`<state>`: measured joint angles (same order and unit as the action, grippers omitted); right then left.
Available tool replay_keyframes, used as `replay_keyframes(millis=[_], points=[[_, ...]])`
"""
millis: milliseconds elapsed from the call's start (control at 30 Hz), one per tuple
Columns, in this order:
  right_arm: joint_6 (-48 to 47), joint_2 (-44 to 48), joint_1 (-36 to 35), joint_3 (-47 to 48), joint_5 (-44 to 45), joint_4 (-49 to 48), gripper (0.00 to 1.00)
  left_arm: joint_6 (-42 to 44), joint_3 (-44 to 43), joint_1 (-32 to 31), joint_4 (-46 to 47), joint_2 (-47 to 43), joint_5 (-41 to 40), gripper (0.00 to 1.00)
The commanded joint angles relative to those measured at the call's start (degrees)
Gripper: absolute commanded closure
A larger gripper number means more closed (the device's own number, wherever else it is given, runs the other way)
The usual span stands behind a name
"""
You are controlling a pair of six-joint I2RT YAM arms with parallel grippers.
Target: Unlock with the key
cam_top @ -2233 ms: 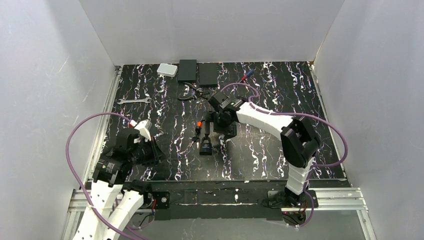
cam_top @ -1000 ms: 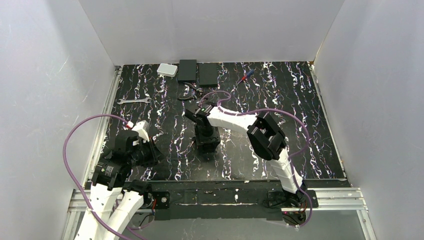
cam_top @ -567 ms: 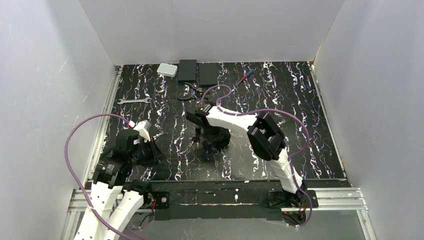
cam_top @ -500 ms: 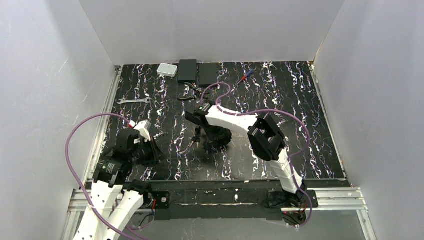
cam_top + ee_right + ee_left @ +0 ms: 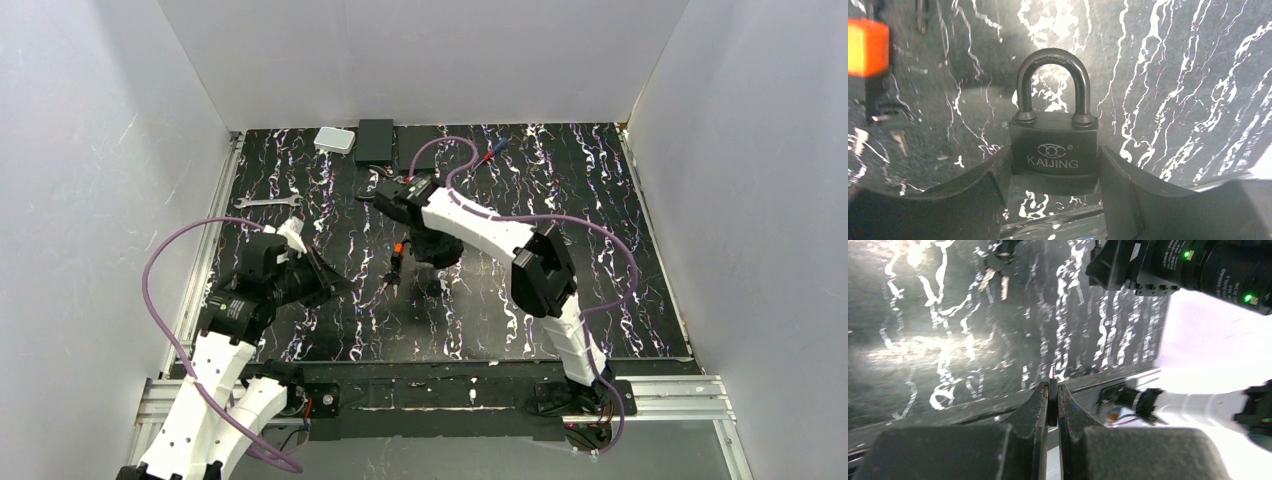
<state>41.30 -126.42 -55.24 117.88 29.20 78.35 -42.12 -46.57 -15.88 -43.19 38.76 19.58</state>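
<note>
The black padlock (image 5: 1054, 145), marked KAIJING, has its shackle closed and sits between my right gripper's (image 5: 1054, 156) fingers (image 5: 993, 180), which press on both sides of its body. From above, the right gripper (image 5: 432, 258) hides it near the mat's centre. The key's orange-red head (image 5: 398, 248) lies just left of that gripper, with silvery blades trailing toward the near side. It also shows in the right wrist view, key (image 5: 865, 47), and far off in the left wrist view, key (image 5: 995, 277). My left gripper (image 5: 338, 285) is shut (image 5: 1052, 386) on another, black-headed key.
Along the back edge are a white box (image 5: 335, 140), two black boxes (image 5: 375, 142) and a red-and-blue screwdriver (image 5: 492, 152). Pliers (image 5: 382, 188) lie behind the right gripper. A wrench (image 5: 268, 202) lies at the back left. White walls close three sides.
My right gripper has shifted slightly back and right, uncovering the orange key head. My left arm has swung rightward toward the centre, still shut.
</note>
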Motion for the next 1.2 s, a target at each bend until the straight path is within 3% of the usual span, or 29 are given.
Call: replay_keyframes(millis=[0,167,267,467,733,900,1167], points=[[7.1,6.2,5.0,4.4,-0.6,3.1,0.99,-13.4,1.3,-0.2,11.6,1.4,2.0,1.0],[16.0,9.6,9.8,3.4,-1.1,3.1,0.99,-31.2,12.1,-0.2,29.3,1.2,4.1,1.0],[21.7,11.9,14.9,0.2,-7.5,3.1,0.99,-37.6,16.7,-1.0,37.4,2.8,5.2,1.0],[27.5,14.2,20.6,-4.9,-18.1,3.0,0.99,-42.9,20.1,-9.1,45.9,6.6,-3.2,1.0],[33.2,14.2,21.1,-7.6,-25.4,3.1,0.99,-42.7,14.6,-21.0,52.5,16.5,-11.6,1.0],[34.9,14.5,21.2,-9.3,-27.0,3.0,0.99,-46.6,14.7,-23.7,61.4,22.2,-13.9,1.0],[37.3,14.8,21.2,-9.5,-28.4,3.0,0.99,-47.3,13.4,-25.2,67.5,28.0,-16.1,1.0]])
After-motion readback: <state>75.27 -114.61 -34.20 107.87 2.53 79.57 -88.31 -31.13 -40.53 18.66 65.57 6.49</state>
